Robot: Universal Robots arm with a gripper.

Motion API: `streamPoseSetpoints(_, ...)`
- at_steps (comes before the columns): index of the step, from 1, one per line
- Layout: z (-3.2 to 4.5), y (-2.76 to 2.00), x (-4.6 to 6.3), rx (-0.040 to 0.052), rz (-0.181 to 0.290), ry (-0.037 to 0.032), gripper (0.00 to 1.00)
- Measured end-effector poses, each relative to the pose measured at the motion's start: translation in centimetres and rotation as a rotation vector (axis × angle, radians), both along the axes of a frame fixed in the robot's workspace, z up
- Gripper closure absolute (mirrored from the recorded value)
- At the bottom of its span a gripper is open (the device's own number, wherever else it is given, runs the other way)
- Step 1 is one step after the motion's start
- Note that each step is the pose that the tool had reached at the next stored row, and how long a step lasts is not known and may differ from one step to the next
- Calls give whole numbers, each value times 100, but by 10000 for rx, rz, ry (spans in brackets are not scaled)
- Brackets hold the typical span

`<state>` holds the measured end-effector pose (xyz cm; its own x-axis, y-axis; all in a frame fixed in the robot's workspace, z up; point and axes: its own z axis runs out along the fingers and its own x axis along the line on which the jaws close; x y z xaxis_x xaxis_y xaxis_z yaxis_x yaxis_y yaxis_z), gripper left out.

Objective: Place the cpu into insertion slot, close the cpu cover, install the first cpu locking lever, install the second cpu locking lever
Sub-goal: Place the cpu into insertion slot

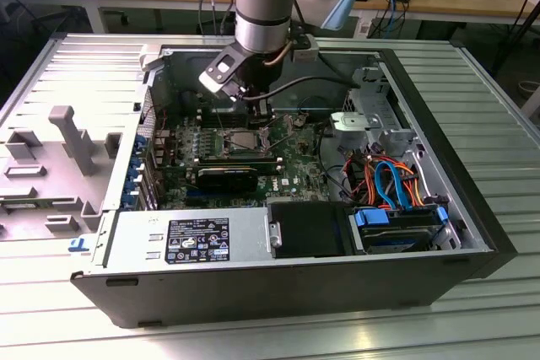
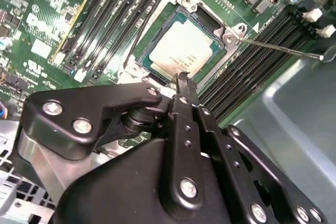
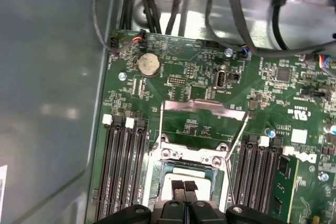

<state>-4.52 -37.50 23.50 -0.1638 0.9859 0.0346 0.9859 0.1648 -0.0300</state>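
Second wrist view: my jaws are pressed together, empty, their tips just over the edge of the chip (image 2: 184,51) lying in its socket (image 2: 202,18). Beyond them the cover (image 3: 202,107) is flipped open. I judge the tips could nudge the chip askew, bending pins.

The cpu (image 2: 184,51) lies in the insertion slot (image 2: 199,18), between memory slots (image 2: 115,19).

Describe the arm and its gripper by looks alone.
The arm is a silvery-grey tube with pale blue joint caps. A pale grey camera block sits at its wrist, and a black cable loops away. The gripper is black: flat linkage bars with silver screws, narrowing to slim jaws.
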Motion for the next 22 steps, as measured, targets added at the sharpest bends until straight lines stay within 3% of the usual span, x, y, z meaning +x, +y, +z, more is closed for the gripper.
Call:
streamPoseSetpoints(2,8,-4,2,-1,83,1,89)
streamPoseSetpoints(5,108,-4,3,2,87,0,89)
streamPoseSetpoints(6,174,-5,3,0,88,0,89)
streamPoseSetpoints(10,272,-7,3,3,88,0,89)
streamPoseSetpoints(22,300,-7,3,69,87,0,89)
